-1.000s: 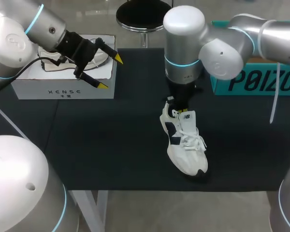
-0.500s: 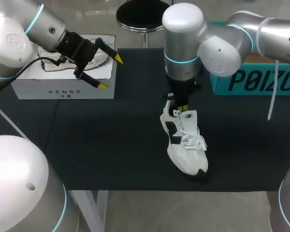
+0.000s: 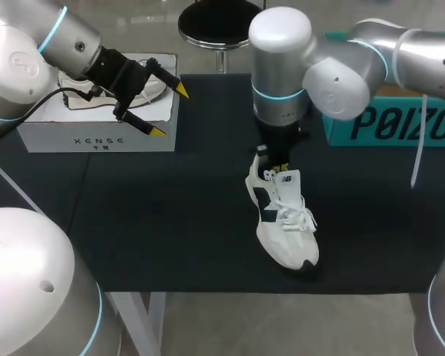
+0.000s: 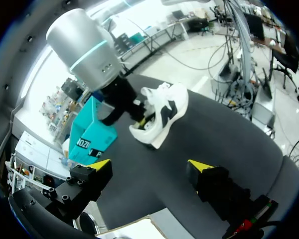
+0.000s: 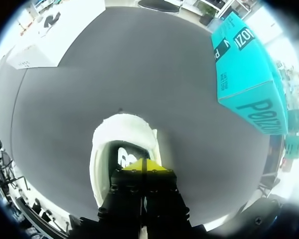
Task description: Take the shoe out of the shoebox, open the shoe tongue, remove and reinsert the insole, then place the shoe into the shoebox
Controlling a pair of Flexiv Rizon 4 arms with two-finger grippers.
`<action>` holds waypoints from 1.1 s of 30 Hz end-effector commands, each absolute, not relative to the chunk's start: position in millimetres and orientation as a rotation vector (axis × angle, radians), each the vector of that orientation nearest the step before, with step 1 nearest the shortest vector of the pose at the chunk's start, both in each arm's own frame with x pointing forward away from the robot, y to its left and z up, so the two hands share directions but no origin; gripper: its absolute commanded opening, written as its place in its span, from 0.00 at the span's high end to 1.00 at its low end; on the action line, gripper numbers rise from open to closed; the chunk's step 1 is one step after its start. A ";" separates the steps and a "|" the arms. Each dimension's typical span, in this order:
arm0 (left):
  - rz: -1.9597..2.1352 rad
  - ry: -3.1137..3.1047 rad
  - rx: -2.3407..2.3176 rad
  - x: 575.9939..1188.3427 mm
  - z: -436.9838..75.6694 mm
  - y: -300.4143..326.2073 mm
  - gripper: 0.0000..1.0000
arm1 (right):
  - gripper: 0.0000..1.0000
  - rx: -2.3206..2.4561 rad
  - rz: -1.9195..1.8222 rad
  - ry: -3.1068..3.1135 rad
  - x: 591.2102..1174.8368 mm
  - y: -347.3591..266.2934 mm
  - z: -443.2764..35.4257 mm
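White shoe (image 3: 284, 220) w/ navy side panel, white laces — sole down.

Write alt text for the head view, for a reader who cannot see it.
The right gripper points straight down at the opening of a white sneaker lying on the black table. The left gripper hovers open by a white box; a teal shoebox stands at the table's right edge.
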State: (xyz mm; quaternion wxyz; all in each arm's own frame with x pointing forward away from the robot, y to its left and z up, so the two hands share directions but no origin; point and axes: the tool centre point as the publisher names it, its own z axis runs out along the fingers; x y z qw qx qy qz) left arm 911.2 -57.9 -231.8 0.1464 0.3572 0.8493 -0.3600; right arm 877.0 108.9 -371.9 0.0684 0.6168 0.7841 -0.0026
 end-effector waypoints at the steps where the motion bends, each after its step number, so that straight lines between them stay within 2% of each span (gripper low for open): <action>1: -1.032 2.448 1.030 911.7 -231.7 -58.3 0.00 | 1.00 1.864 0.000 2.364 876.5 111.6 -383.3; 9: -1.032 2.448 1.030 911.7 -231.7 -58.3 0.00 | 1.00 1.870 0.001 2.380 873.4 116.2 -389.8; 20: -1.032 2.448 1.030 911.7 -231.7 -58.3 0.00 | 1.00 1.850 0.012 2.361 873.3 113.1 -372.7; 33: -1.032 2.448 1.030 911.7 -231.7 -58.3 0.00 | 1.00 1.871 0.019 2.423 860.0 126.9 -422.8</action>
